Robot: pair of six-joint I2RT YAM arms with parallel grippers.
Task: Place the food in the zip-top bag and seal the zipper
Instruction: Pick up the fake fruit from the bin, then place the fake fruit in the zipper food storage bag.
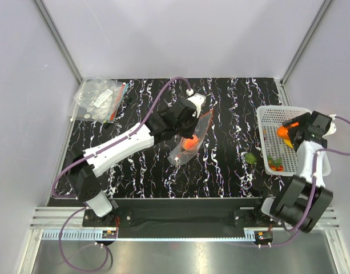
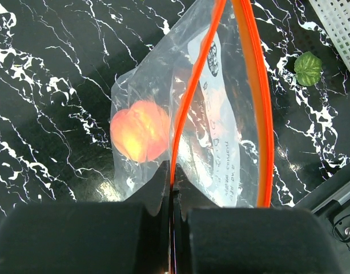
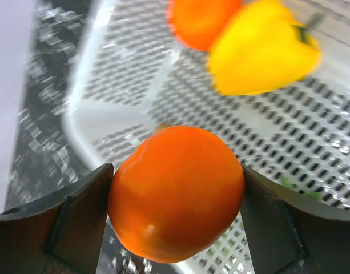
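Observation:
The clear zip-top bag [image 1: 192,140] hangs open at mid-table with a peach-pink fruit [image 2: 139,130] inside it. My left gripper [image 2: 172,181] is shut on the bag's red-orange zipper strip [image 2: 189,97] and holds the mouth up. The other side of the strip [image 2: 259,103] bows away, so the mouth gapes. My right gripper [image 3: 176,200] is shut on an orange fruit [image 3: 176,194] just above the white basket [image 1: 273,117]. It also shows in the top view [image 1: 284,131]. A yellow fruit [image 3: 260,48] and another orange one [image 3: 197,20] lie in the basket.
A green leaf piece [image 1: 250,157] lies on the black marbled table left of the basket. More green and orange bits [image 1: 275,164] sit in the basket's near end. A pile of spare clear bags [image 1: 100,98] lies at the back left.

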